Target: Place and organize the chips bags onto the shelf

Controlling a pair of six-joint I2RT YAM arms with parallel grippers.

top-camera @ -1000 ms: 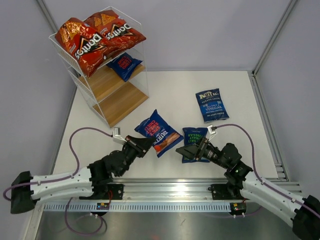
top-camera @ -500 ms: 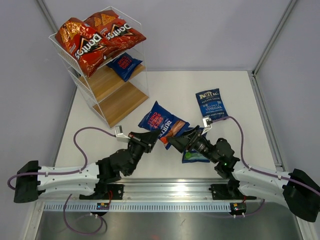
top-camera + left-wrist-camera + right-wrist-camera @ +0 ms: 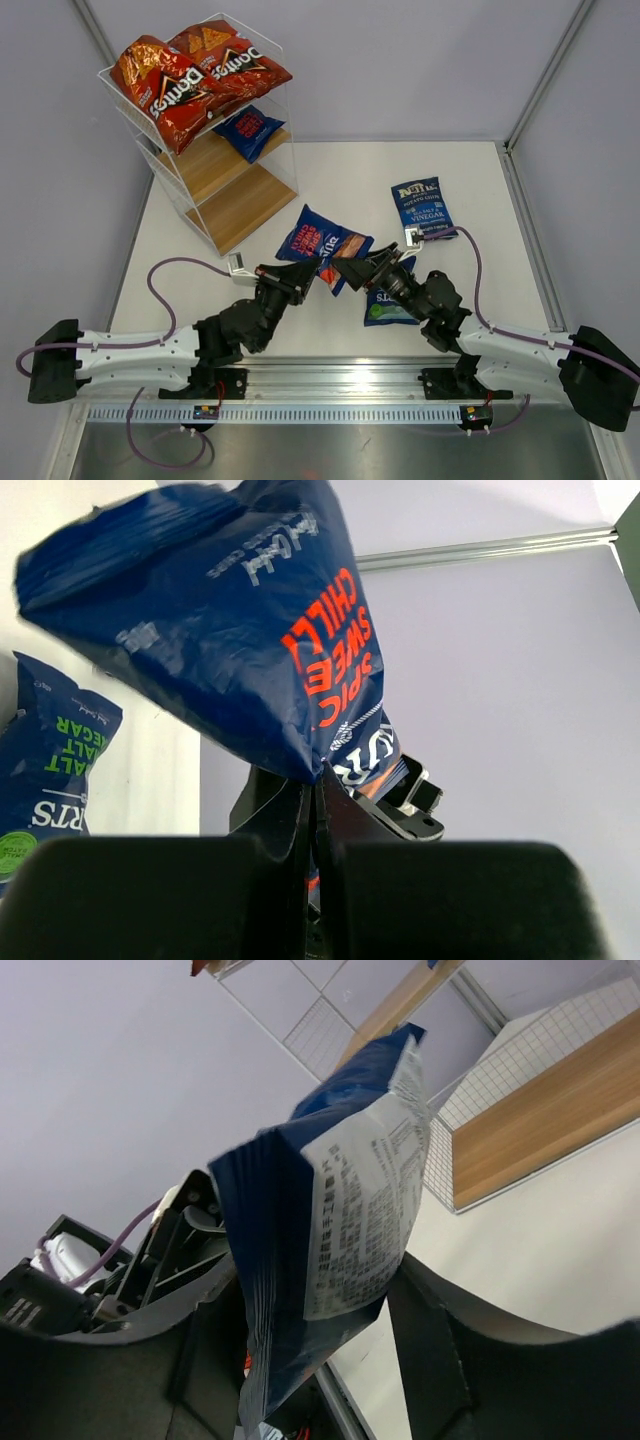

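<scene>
My left gripper [image 3: 304, 279] is shut on the lower corner of a dark blue Burts bag [image 3: 318, 238] with orange lettering and holds it off the table. In the left wrist view the closed gripper [image 3: 316, 780] pinches that bag [image 3: 230, 630]. My right gripper [image 3: 348, 268] is open, and its fingers straddle the bag's other edge. In the right wrist view the bag [image 3: 340, 1210] hangs between the spread fingers [image 3: 430, 1350]. The wire shelf [image 3: 215, 190] stands at the back left with two red Doritos bags [image 3: 190, 80] on top and a blue bag [image 3: 248, 130] on the middle board.
A second Burts bag [image 3: 386, 300] with green lettering lies flat on the table under the right arm; it also shows in the left wrist view [image 3: 50, 770]. A Kettle bag [image 3: 422, 208] lies further back right. The lower shelf boards [image 3: 245, 205] are bare.
My left gripper has lifted the Burts bag and carried it a little back. My right gripper has left the green-lettered bag and swung left until its open fingers straddle the held bag.
</scene>
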